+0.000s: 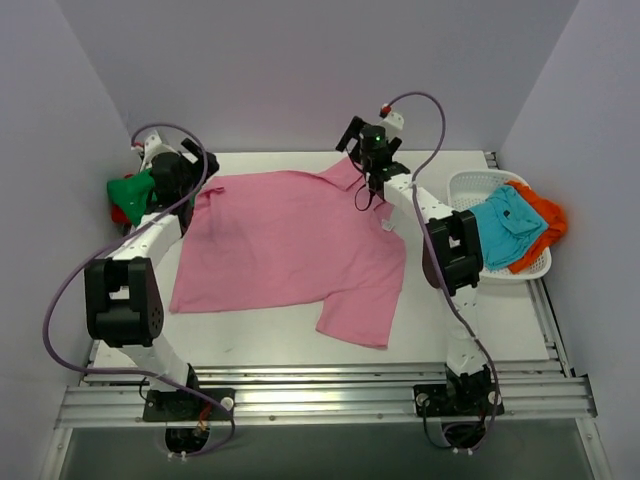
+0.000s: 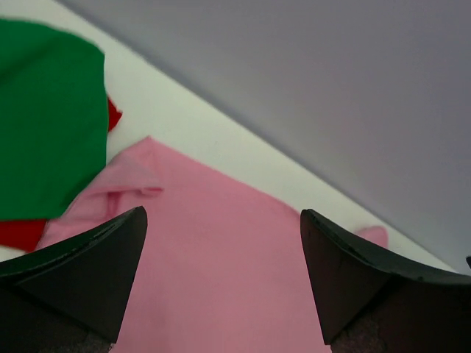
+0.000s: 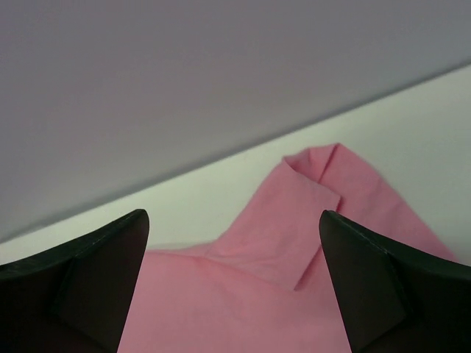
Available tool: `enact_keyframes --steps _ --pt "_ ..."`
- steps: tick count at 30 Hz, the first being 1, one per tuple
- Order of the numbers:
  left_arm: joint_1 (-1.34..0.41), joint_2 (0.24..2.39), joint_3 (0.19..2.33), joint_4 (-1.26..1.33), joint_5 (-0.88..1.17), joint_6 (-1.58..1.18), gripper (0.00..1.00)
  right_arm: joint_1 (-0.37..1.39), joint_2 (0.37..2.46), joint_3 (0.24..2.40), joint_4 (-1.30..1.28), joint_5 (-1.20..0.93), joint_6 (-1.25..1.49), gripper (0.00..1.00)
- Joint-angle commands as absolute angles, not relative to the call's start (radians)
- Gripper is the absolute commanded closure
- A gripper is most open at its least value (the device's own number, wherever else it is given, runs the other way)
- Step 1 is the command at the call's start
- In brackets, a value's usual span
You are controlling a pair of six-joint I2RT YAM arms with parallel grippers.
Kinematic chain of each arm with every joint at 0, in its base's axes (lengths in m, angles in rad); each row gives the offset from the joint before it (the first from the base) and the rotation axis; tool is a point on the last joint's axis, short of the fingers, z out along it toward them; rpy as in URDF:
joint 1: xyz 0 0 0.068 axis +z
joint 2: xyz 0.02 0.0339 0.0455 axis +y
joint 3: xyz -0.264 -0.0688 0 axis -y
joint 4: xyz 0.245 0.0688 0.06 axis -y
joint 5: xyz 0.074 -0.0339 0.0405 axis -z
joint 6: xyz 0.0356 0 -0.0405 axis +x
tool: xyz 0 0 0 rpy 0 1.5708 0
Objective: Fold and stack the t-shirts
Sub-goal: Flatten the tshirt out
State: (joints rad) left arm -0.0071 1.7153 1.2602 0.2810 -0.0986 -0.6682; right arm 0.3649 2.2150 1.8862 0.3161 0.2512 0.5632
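I have the pink shirt (image 1: 285,240) spread flat mid-table, its long axis running roughly 9 to 3 o'clock in the top view and its collar (image 3: 294,220) at the 3 o'clock edge. Both sets of jaws are spread wide with nothing in them: the right gripper (image 3: 232,220) hangs over the far sleeve, and the left gripper (image 2: 223,220) over the 10 o'clock corner. I can't tell whether the tips touch cloth, so I'd descend before pinching.

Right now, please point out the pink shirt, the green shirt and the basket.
pink shirt (image 1: 290,240), top external view, middle of its body
green shirt (image 2: 44,110), left wrist view, middle of the cloth
basket (image 1: 462,182), top external view, far rim
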Motion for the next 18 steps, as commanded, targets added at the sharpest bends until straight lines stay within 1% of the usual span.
enact_keyframes --steps 1,6,18 --pt "-0.034 1.703 1.183 0.333 -0.109 -0.652 0.06 0.354 2.276 1.911 0.273 0.221 0.606 0.05" --pt "-0.058 1.707 1.167 0.33 -0.103 -0.64 0.06 0.354 2.315 1.925 0.27 0.207 0.614 0.08" --pt "-0.081 1.729 1.175 0.333 -0.101 -0.621 0.05 0.344 2.416 1.963 0.262 0.199 0.653 0.09"
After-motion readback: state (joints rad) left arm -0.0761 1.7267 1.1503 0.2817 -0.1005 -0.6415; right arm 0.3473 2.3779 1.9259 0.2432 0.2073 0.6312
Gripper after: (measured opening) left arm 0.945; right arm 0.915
